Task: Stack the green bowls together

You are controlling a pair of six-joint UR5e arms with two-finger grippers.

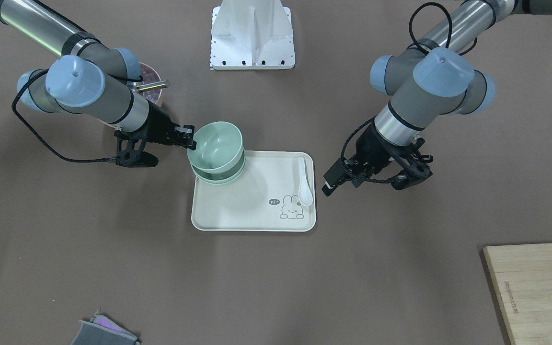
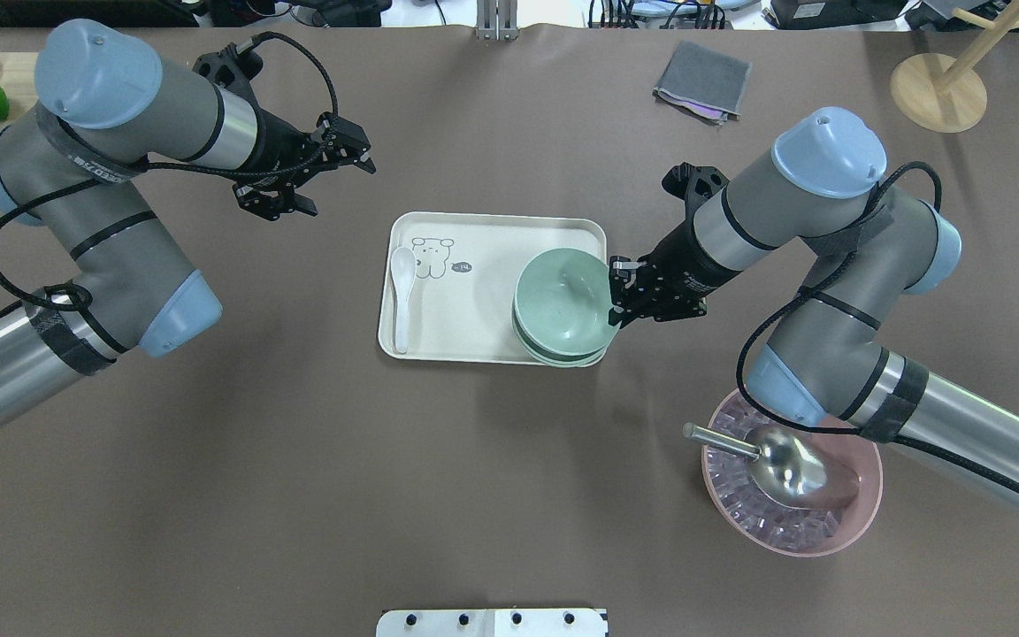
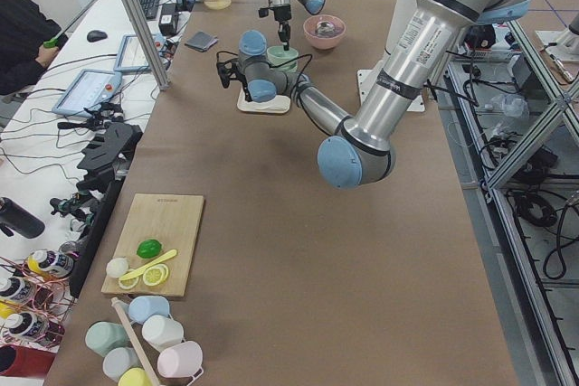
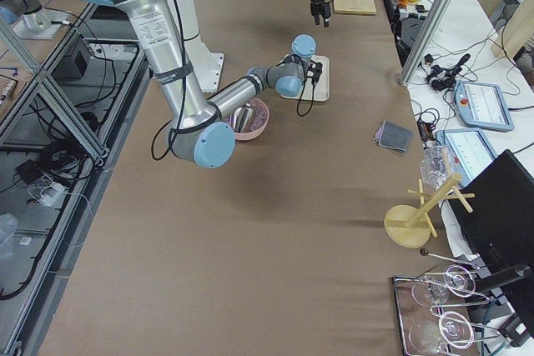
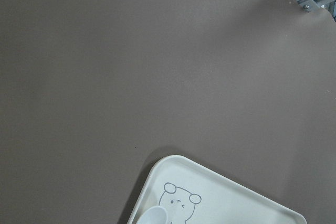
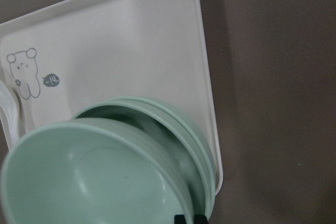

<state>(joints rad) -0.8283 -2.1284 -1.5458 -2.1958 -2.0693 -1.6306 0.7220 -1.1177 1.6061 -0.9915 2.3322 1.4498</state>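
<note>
The right fingers [image 2: 623,292] clamped the rim of one green bowl [image 2: 563,296], tilted over the other two green bowls [image 2: 563,357] (already nested) on the tray [image 2: 492,232] on the bench [image 2: 474,487]. The left fingers [image 2: 348,141] hung apart, beyond the tray's far corner.

Two high cameras face each other across the table [image 1: 276,287], two watch from its ends, and only the right wrist camera looks closely down on the tray [image 6: 121,45].
</note>
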